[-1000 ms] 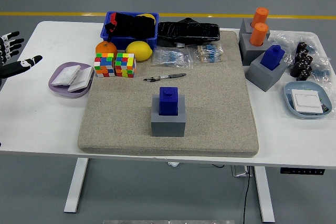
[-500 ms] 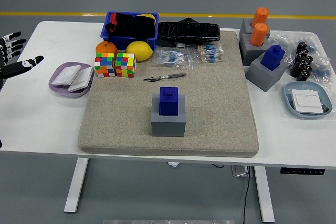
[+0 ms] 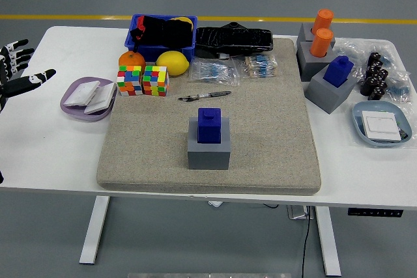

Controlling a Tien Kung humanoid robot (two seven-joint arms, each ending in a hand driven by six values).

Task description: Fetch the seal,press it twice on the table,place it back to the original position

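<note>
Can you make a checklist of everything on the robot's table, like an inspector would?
Surface: white table with a beige mat on it.
Job's things: blue seal upright in its grey holder, mid-mat, untouched.
Clutter: two puzzle cubes, orange, lemon, pen, blue bin, purple plate, second blue seal, orange stamps.
Hands: left hand open at the left edge; right not in view.
Cables: one hanging under the table.
Surroundings: grey floor, yellow line.
</note>
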